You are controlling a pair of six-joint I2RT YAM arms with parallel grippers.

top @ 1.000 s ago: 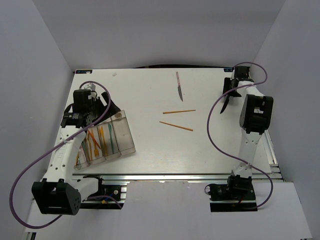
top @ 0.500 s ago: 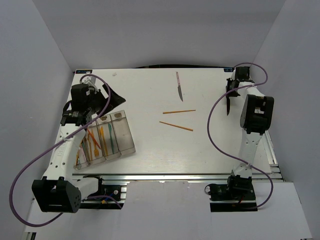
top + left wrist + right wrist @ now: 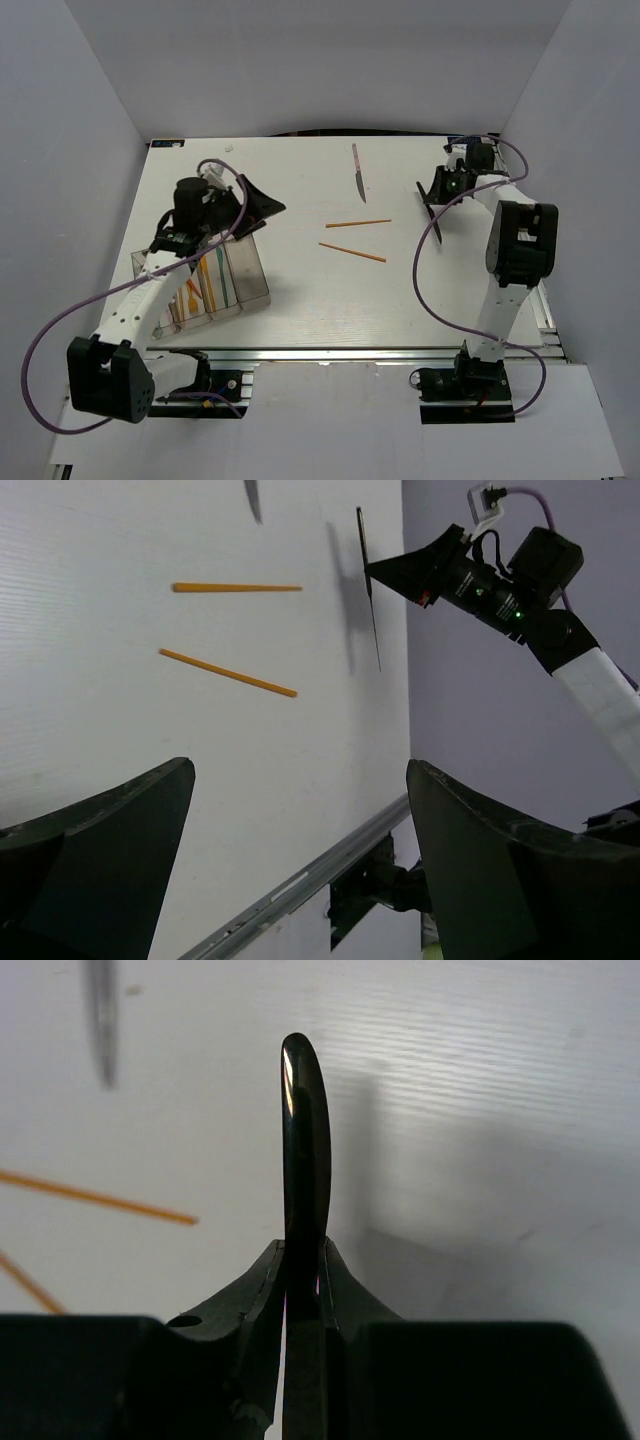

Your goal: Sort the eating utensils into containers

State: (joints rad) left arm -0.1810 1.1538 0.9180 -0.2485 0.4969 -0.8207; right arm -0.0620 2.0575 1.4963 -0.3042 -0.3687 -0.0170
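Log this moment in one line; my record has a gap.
left gripper open by bins | right gripper shut on dark utensil | loose: orange sticks, knife

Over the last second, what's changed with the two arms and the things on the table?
The right fingers closed on the dark utensil and shifted it slightly left. The left fingers, wide open and empty, swung right along the far end of the bins. The knife, both orange sticks and the bins stayed put.
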